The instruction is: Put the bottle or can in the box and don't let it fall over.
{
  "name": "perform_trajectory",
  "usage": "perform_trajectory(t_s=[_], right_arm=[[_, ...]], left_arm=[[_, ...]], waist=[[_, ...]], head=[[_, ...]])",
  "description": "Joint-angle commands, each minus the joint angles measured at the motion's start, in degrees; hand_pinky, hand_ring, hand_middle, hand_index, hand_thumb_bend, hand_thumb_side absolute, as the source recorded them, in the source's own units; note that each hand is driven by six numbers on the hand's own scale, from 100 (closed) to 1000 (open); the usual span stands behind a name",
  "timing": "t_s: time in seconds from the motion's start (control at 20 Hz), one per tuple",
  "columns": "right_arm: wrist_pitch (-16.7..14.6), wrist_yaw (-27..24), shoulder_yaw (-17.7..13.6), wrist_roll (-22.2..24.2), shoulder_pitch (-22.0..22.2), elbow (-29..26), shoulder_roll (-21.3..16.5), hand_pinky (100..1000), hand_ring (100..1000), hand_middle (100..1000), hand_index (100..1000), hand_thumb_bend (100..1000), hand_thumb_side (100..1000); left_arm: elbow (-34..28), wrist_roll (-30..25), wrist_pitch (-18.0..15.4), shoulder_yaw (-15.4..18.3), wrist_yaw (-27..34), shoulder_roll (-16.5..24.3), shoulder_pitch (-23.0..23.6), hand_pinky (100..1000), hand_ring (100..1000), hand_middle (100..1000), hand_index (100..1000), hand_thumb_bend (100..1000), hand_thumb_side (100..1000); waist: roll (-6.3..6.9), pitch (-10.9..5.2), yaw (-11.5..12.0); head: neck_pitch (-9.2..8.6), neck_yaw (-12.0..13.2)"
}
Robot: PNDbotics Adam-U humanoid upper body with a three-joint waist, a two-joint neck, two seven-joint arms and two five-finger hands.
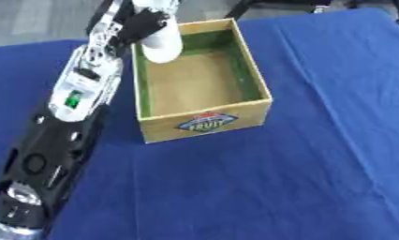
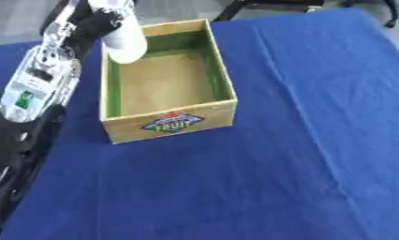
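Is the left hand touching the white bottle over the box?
Touching. The left eye view shows the left hand with its fingers curled round the white bottle, held above the far left corner of the box.

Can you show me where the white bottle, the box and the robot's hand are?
white bottle (image 1: 163,47), left eye view, on its lower body.
box (image 1: 204,123), left eye view, on its front wall by the label.
left hand (image 1: 137,26), left eye view, on the black fingers curled round the bottle.

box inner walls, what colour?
Green on the inner walls of the wooden box, over a bare tan floor; left eye view shows it best.
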Motion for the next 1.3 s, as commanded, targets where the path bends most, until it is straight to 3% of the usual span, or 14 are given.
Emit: perform_trajectory(t_s=[0.05,0.4,0.45,0.55,0.6,0.65,0.7,0.75,0.8,0.85,1.0,1.3], right_arm=[[0.15,-0.29,-0.44,-0.5,-1.27,-1.26,-0.55,1000,1000,1000,967,100,470],[0.37,0.57,-0.47,-1.06,-2.1,-1.26,-0.47,1000,1000,1000,967,100,470],[0.36,0.58,-0.42,-0.96,-2.11,-1.26,-0.5,1000,1000,1000,966,100,470],[0.31,0.55,-0.39,-0.76,-2.09,-1.26,-0.57,1000,1000,1000,966,100,470],[0.29,0.5,-0.4,-0.7,-2.05,-1.26,-0.59,1000,1000,1000,966,100,470],[0.28,0.44,-0.41,-0.66,-2.01,-1.26,-0.61,1000,1000,1000,966,100,470],[0.28,0.37,-0.4,-0.61,-1.94,-1.26,-0.65,1000,1000,1000,966,100,470],[0.3,0.29,-0.4,-0.58,-1.83,-1.26,-0.7,1000,1000,1000,966,100,470],[0.31,0.24,-0.42,-0.56,-1.7,-1.26,-0.75,1000,1000,1000,966,100,470],[0.33,0.19,-0.43,-0.55,-1.57,-1.26,-0.81,1000,1000,1000,966,100,470],[0.39,0.11,-0.49,-0.55,-1.0,-1.26,-1.15,1000,1000,1000,966,100,470],[0.41,0.31,-0.61,-0.63,0.21,-1.26,-1.76,1000,1000,1000,965,100,470]], left_arm=[[1.1,0.89,-0.27,0.37,-0.76,-0.36,-1.76,1000,1000,1000,366,100,293],[3.07,2.26,0.33,-0.47,-0.89,-1.98,-1.33,1000,1000,1000,398,100,206],[3.09,2.25,0.21,-0.62,-1.1,-2.09,-1.21,1000,1000,1000,434,100,128],[3.12,1.66,-0.14,-0.95,-1.62,-2.2,-0.92,1000,1000,1000,531,100,100],[3.17,0.98,-0.39,-1.13,-2.05,-2.2,-0.79,1000,1000,1000,583,124,100],[3.25,0.23,-0.64,-1.2,-2.53,-2.19,-0.69,1000,1000,1000,687,272,100],[3.28,-1.13,-0.99,-1.52,-3.29,-2.13,-0.56,1000,1000,1000,700,301,100],[3.29,-2.72,-1.35,-1.7,-4.23,-2.07,-0.37,1000,1000,1000,774,412,110],[3.29,-4.31,-1.7,-1.76,-5.26,-2.02,-0.15,1000,1000,1000,787,433,128],[3.29,-5.67,-1.98,-1.68,-6.25,-1.96,0.04,1000,1000,1000,842,503,188],[3.31,-8.5,-2.38,-1.18,-9.01,-1.7,0.73,1000,1000,1000,873,538,211],[3.2,-9.56,-1.83,-0.43,-10.31,-1.44,1.94,1000,1000,1000,862,520,202]], waist=[[-0.14,-0.95,-0.54],[0.13,-0.69,-1.01],[0.15,-0.68,-1.0],[0.16,-0.69,-0.94],[0.16,-0.71,-0.88],[0.15,-0.73,-0.84],[0.14,-0.77,-0.74],[0.12,-0.85,-0.59],[0.11,-0.93,-0.43],[0.1,-1.04,-0.26],[0.08,-1.5,0.41],[-0.13,-2.42,1.78]], head=[[-0.98,0.52],[-0.81,0.4],[-0.85,0.4],[-0.94,0.39],[-0.94,0.36],[-0.93,0.35],[-0.91,0.35],[-0.81,0.34],[-0.69,0.33],[-0.52,0.3],[0.14,0.04],[0.9,-0.39]])
